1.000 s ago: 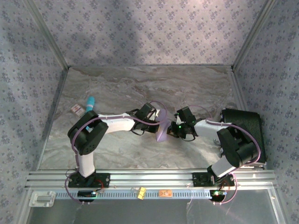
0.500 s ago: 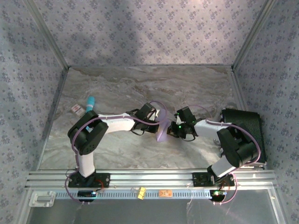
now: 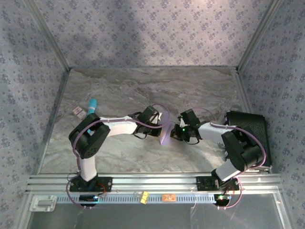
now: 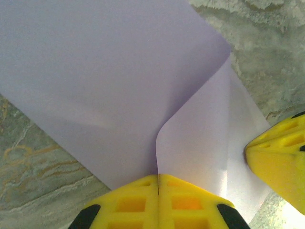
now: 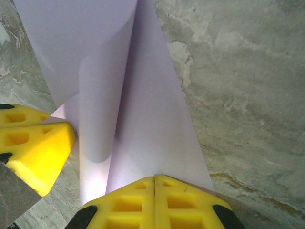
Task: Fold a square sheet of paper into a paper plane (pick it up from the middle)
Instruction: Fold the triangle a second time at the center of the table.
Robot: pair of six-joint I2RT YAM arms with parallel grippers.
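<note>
The square sheet of paper is lavender and lies on the table between my two grippers at its middle, a loose curl rather than a paper plane. My left gripper is shut on one edge of the sheet, which bends over in a soft curve just past the yellow fingertips. The right gripper's yellow finger shows at that view's right edge. My right gripper is shut on the opposite edge of the sheet, with the left gripper's yellow fingers close on its left. From above, the left gripper and right gripper nearly meet.
A black case lies at the right edge of the marble table. A blue-capped item and a small packet lie at the left. Patterned walls close in three sides, and an aluminium rail runs along the near edge.
</note>
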